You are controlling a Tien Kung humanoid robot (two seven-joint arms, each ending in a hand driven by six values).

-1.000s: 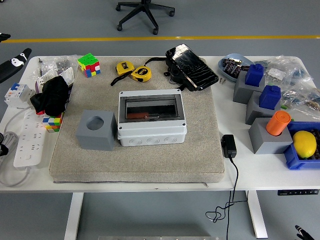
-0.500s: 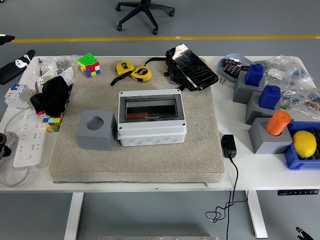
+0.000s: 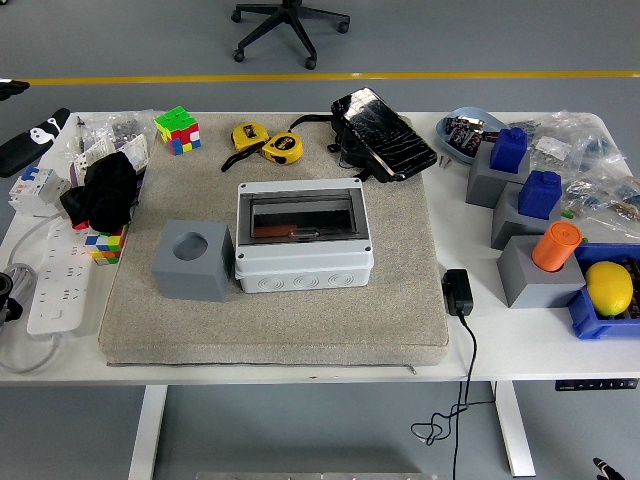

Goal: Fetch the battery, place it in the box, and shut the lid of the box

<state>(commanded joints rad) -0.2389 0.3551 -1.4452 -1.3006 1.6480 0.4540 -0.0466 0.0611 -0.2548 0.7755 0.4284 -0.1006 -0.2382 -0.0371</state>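
Nothing in hand yet, folks. This is the very start, the fetch step, as I judge it. Biggest first: the table [image 3: 300, 360], with the mat [image 3: 300, 320] spread under the box [image 3: 305, 265]. The box's clear lid [image 3: 300, 215] looks down flat.

Far to the right of the box and behind it sits the bowl [image 3: 462, 118], and the batteries [image 3: 464, 130] lie in it. That's my target, well apart from the box.

Next, I reckon, comes a long reach to that bowl and a careful pinch on one small cell. The lid will also need lifting before anything goes in.

My hands barely show. The left hand [image 3: 5, 297] is a dark sliver far left of the box, and the right hand [image 3: 604, 466] is a speck far right of it and nearer me. I cannot tell if either is released or clenched.

Since a second ago the black shape [image 3: 30, 145] with the white mark, far left of the box, has slid nearer me, and the right speck has shrunk. Box and bowl haven't budged.
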